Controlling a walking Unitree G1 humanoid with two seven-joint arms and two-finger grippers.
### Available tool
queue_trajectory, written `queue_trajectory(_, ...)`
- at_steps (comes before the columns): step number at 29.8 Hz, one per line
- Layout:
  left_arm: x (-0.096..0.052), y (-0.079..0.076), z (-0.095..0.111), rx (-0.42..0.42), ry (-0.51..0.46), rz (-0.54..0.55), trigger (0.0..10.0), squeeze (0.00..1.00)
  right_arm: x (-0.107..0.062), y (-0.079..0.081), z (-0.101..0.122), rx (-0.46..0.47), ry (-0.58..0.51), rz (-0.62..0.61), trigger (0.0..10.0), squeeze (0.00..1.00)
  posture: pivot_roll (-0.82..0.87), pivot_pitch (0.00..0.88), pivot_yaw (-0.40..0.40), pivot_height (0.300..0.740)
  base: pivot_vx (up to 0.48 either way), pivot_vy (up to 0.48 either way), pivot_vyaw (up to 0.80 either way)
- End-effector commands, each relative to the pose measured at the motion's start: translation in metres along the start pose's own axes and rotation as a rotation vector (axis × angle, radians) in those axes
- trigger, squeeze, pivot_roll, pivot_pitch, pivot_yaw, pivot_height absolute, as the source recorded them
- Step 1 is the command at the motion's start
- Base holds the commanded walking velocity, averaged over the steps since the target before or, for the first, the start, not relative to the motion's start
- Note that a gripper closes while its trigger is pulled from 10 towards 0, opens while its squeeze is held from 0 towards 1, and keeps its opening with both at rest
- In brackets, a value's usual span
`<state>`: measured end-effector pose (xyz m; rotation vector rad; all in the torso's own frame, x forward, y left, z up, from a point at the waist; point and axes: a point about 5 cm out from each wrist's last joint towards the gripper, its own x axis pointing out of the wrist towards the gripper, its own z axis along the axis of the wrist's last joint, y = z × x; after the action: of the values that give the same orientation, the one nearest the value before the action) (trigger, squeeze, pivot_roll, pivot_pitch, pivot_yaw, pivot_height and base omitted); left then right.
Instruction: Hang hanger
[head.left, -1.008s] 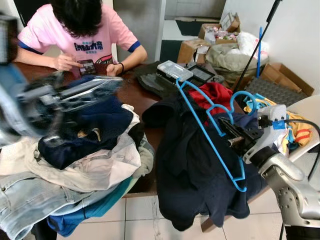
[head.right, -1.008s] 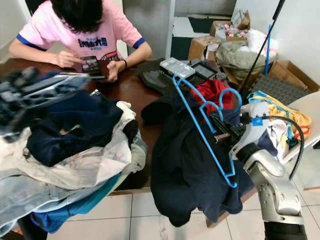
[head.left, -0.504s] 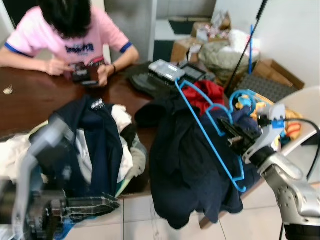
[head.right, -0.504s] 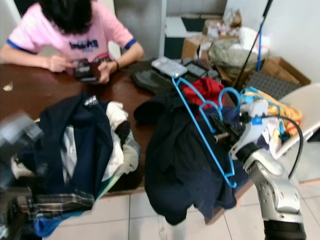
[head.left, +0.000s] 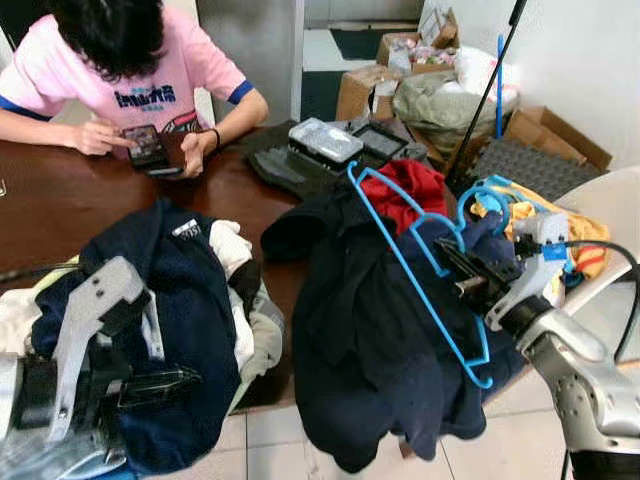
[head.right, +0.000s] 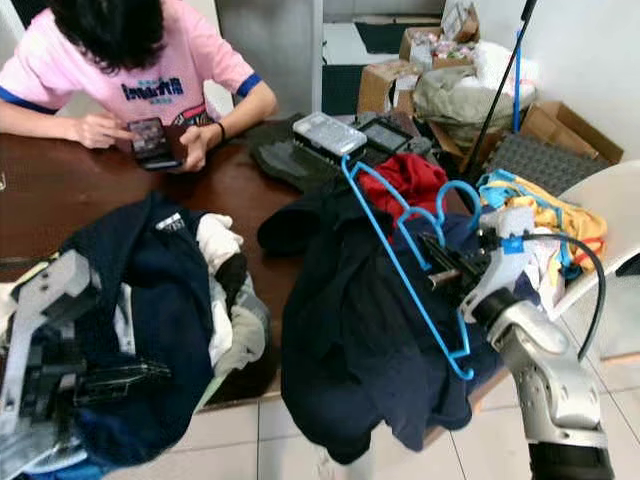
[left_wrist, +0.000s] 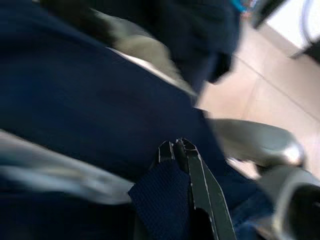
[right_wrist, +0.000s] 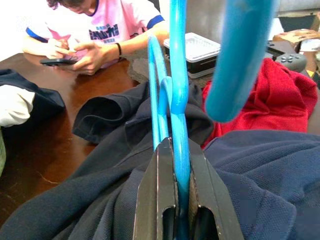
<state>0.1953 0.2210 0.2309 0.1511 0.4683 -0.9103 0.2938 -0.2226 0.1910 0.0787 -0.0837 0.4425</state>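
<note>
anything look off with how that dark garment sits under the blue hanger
Yes. The dark garment lies under the blue hanger, not on it, sagging off the table edge toward the floor. The right gripper holds the hanger tilted, not level.

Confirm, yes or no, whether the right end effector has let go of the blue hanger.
No: the right end effector is shut on the blue hanger, whose wire runs pinched between its two black fingers.

Your dark wooden table (head.left: 60, 210) carries heaped clothes (head.left: 190, 300) near — plus a clear-lidded box (head.left: 324, 140) (far side).
</note>
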Motion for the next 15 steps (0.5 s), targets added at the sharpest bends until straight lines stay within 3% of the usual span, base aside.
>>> queue_trajectory(1, -0.003, 0.005, 0.004, 0.019, 0.005, 0.042, 10.0, 1.00, -0.002, 0.001, -0.001, -0.011, 0.005, 0.005, 10.0, 0.00, 0.10, 0.117, -0.050, 0.740, 0.000, 0.000, 0.00)
queue_trajectory(8, -0.013, -0.008, 0.020, 0.075, -0.083, -0.096, 10.0, 1.00, 0.001, 0.001, 0.000, -0.011, 0.006, 0.009, 10.0, 0.00, 0.10, 0.117, -0.051, 0.740, 0.000, 0.000, 0.00)
queue_trajectory(9, -0.019, -0.013, 0.027, 0.066, -0.146, -0.162, 10.0, 1.00, 0.001, 0.001, 0.000, -0.010, 0.007, 0.009, 10.0, 0.00, 0.10, 0.125, -0.055, 0.740, 0.000, 0.000, 0.00)
queue_trajectory(12, -0.023, -0.016, 0.032, 0.067, -0.189, -0.209, 10.0, 1.00, 0.002, 0.001, 0.000, -0.009, 0.007, 0.009, 10.0, 0.00, 0.10, 0.125, -0.055, 0.740, 0.000, 0.000, 0.00)
queue_trajectory(15, -0.032, -0.021, 0.044, 0.079, -0.294, -0.287, 10.0, 1.00, 0.001, 0.002, -0.001, -0.007, 0.008, 0.008, 10.0, 0.00, 0.10, 0.126, -0.054, 0.740, 0.000, 0.000, 0.00)
